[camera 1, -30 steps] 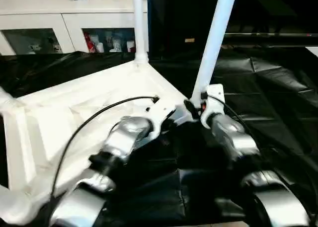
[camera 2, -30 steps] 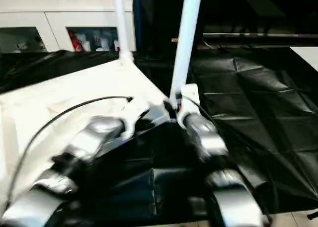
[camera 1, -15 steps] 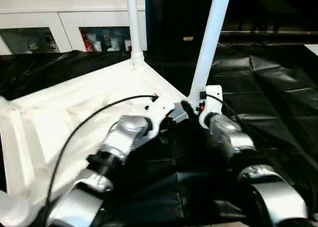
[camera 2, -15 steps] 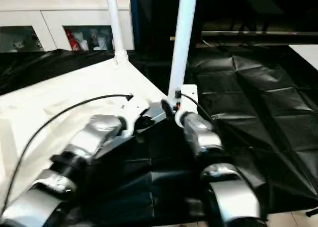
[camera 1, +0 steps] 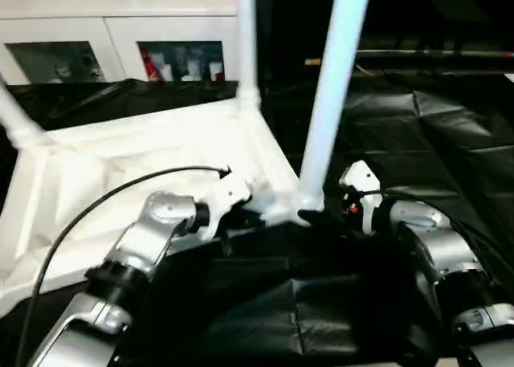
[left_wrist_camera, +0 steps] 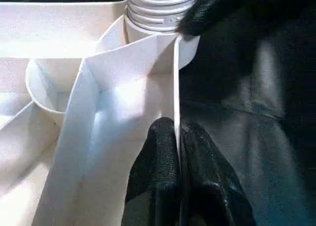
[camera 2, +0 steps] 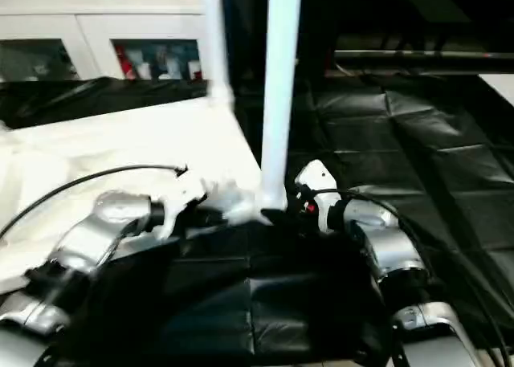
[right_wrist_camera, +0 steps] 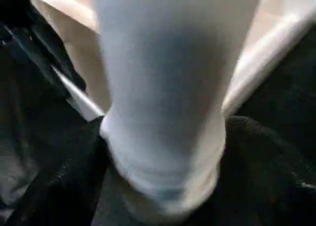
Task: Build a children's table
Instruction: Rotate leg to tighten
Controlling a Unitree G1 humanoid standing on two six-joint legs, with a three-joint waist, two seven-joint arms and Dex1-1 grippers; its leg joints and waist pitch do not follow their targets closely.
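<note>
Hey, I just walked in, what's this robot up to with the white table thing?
A humanoid robot is putting legs on an upside-down white tabletop lying on black sheeting. Its left gripper is pinched shut on the tabletop's rim near a corner. The right gripper sits at the base of the near leg standing in that corner socket. Two more legs already stand at other corners.

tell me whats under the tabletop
Black sheeting lies beneath the upturned tabletop and spreads past its edges. Whatever the sheeting covers is hidden.
</note>
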